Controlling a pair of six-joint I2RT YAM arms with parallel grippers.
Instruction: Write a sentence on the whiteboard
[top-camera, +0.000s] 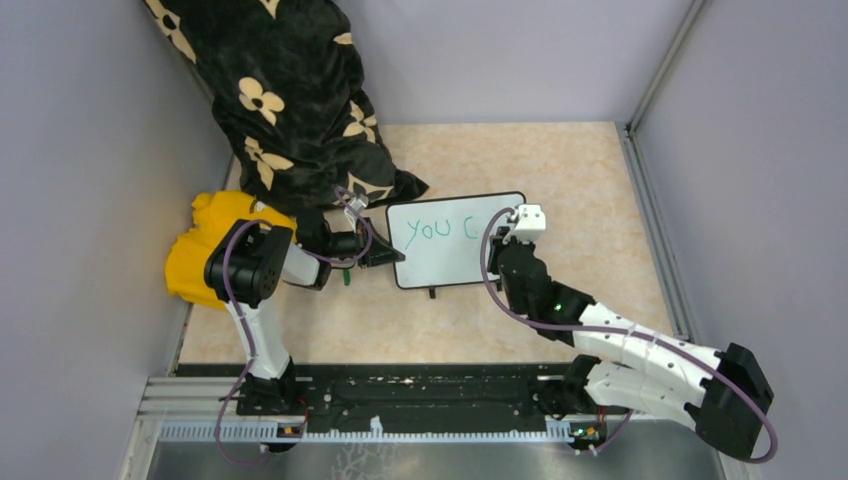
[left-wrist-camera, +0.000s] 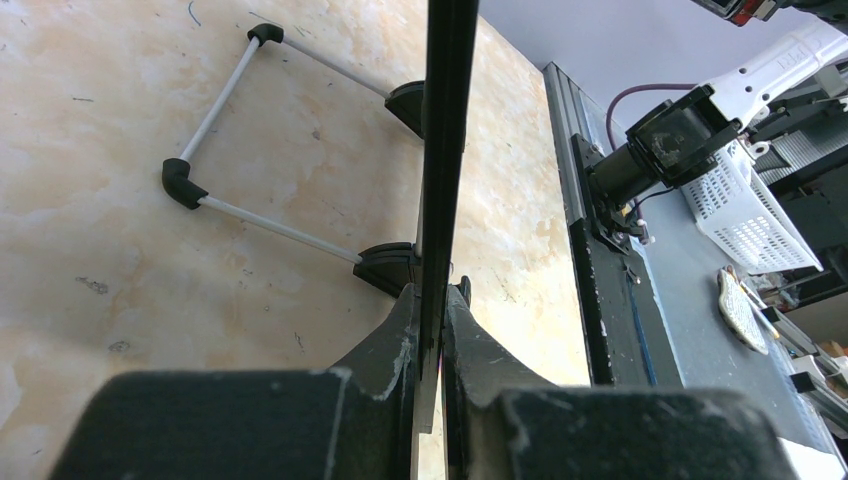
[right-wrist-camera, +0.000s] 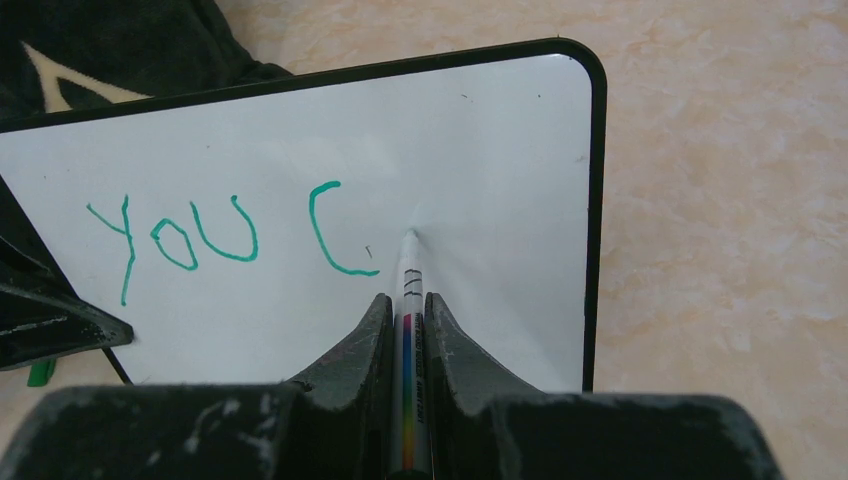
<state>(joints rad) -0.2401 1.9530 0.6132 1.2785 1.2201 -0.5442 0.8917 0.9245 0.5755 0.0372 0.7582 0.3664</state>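
Observation:
The whiteboard (top-camera: 455, 258) stands on the table, black-framed, with the sentence (top-camera: 440, 230) in green reading "YOU C". My left gripper (top-camera: 385, 255) is shut on the board's left edge. In the left wrist view the whiteboard (left-wrist-camera: 445, 150) shows edge-on, pinched by the left gripper (left-wrist-camera: 432, 310). My right gripper (top-camera: 515, 225) is at the board's right side, shut on a white marker. In the right wrist view the marker (right-wrist-camera: 409, 280) sits in the right gripper (right-wrist-camera: 406, 305), its tip on the whiteboard (right-wrist-camera: 480, 130) just right of the "C" of the sentence (right-wrist-camera: 230, 235).
A black cloth with cream flowers (top-camera: 290, 90) lies behind the board and a yellow object (top-camera: 205, 245) at the left. A small green piece (top-camera: 347, 278) lies by the left gripper. The board's rod stand (left-wrist-camera: 230, 150) rests on the table. Grey walls enclose three sides.

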